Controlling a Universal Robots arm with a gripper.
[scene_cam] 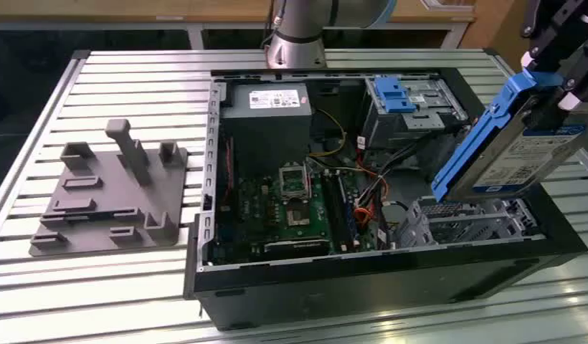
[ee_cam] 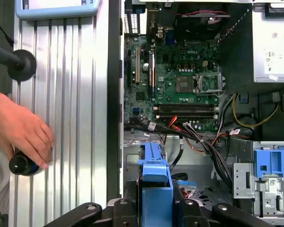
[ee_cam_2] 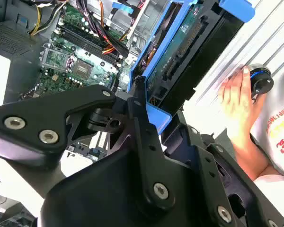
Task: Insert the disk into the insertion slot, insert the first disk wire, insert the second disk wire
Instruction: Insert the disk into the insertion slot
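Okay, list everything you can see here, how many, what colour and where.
table: one, silver, slatted, under everything
computer case: one, black, open, on the table
insertion slot: one, silver perforated, inside the case at the exterior view's right
disk: one, silver in a blue carrier, held tilted above the slot
motherboard: one, green, middle of the case
wires: a bundle, red, orange, black, yellow, between motherboard and slot
taller bay: one, grey with a blue latch, inside the case beyond the slot
fixture plate: one, grey, on the table at the exterior view's left
person's hand: one, on the table beside the case
arm: one, silver, behind the case
gripper: one, black, shut on the disk
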